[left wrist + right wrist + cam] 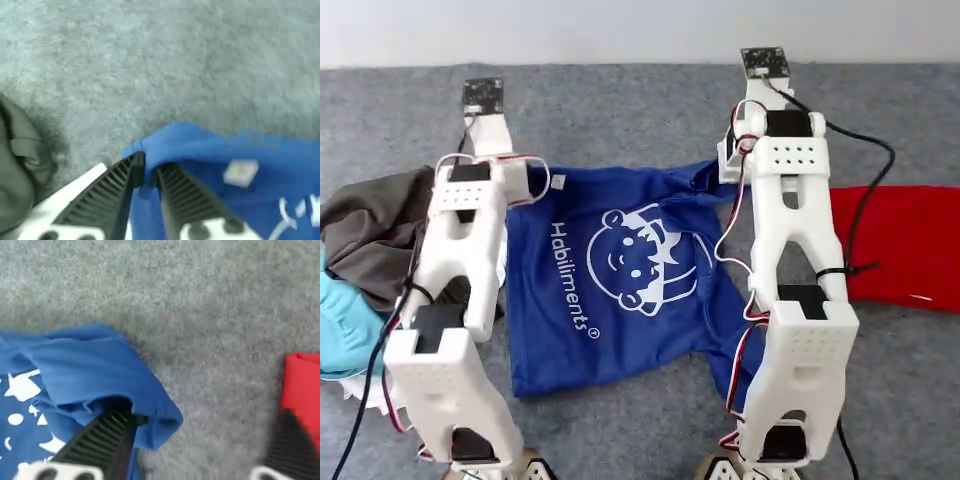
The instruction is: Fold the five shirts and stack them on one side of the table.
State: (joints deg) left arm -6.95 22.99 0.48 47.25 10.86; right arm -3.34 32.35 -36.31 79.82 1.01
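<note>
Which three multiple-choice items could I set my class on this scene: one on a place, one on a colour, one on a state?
1. The red shirt lies:
A. between the two arms
B. on the outer side of the right arm
C. under the left arm

2. The printed shirt spread between the arms is:
A. blue
B. green
C. yellow

3. The left gripper is:
A. wide open above the table
B. shut on the printed shirt
C. shut on the red shirt

Answers:
1 B: the high view shows the red shirt beyond the right arm, away from the middle.
2 A: its cloth is blue with a white print.
3 B: in the left wrist view its fingers pinch a fold of blue cloth.
</note>
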